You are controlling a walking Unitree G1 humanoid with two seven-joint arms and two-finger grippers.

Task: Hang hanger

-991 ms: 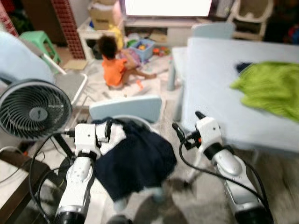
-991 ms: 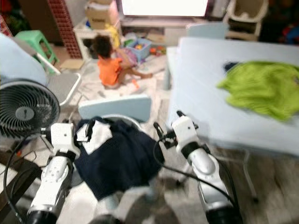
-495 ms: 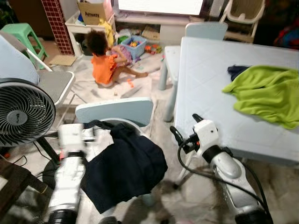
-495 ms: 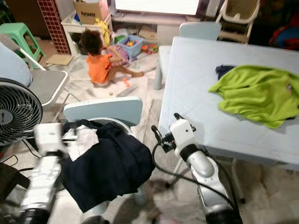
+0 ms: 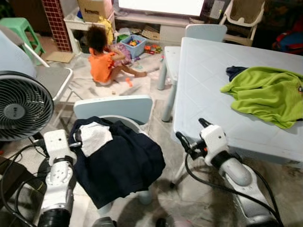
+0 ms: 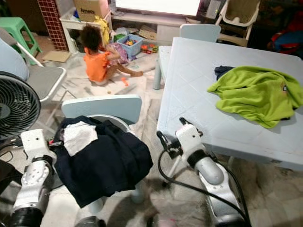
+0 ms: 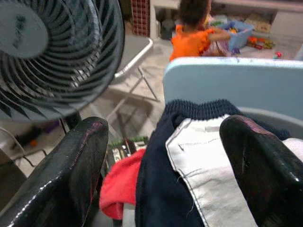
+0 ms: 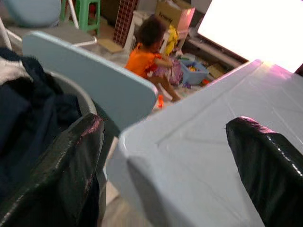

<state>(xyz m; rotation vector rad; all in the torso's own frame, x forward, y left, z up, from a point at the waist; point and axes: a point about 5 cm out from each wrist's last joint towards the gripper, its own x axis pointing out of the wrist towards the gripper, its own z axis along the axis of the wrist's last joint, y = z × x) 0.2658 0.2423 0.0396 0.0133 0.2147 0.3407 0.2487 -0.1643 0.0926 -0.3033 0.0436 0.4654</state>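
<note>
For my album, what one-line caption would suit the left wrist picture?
Open left gripper faces a dark navy garment draped on a pale blue chair, fan beside, a person sitting beyond.

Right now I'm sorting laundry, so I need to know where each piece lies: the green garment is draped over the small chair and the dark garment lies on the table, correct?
No, they are swapped. The left eye view shows the green garment lying on the table, and the dark garment draped over the small chair.
</note>
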